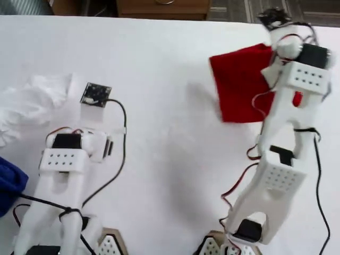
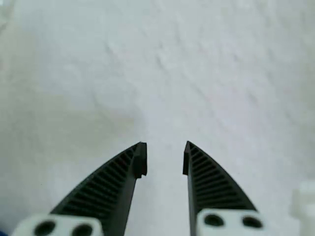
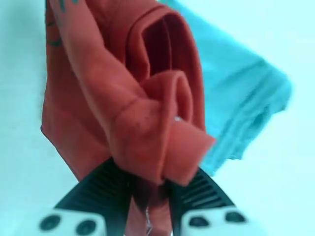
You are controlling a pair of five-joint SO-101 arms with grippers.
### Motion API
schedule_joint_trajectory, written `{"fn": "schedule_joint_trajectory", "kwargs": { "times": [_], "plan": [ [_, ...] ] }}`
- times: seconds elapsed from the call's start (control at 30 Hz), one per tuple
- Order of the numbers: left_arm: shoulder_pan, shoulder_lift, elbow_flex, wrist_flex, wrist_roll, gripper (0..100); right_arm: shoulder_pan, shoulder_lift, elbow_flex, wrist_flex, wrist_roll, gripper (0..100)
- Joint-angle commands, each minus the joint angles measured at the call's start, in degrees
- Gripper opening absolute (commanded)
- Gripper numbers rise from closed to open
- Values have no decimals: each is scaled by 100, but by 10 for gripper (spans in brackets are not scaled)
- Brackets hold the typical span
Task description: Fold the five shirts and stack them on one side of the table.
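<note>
Right pincer (image 3: 152,189) pinches red shirt (image 3: 123,98); left pincer (image 2: 163,158) slightly spread, seemingly over the table (image 2: 206,69).

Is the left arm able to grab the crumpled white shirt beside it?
Probably yes: the left hand is open and empty, and the crumpled white shirt lies close beside that arm with nothing between them.

Indoor room: wooden cabinet (image 1: 162,8) behind table (image 1: 159,64)
</note>
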Motion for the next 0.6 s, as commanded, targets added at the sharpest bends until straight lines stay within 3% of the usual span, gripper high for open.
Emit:
{"fn": "schedule_joint_trajectory", "kwargs": {
  "times": [0.0,0.13,0.57],
  "plan": [
    [-53,-167,-40,-79,-97,146,409,-242,-273,-549,264,19],
    [-53,-167,-40,-79,-431,146,611,180,-273,-1086,519,19],
    [-53,-167,-40,-79,-440,146,1244,1666,-273,-3565,545,19]
  ]
}}
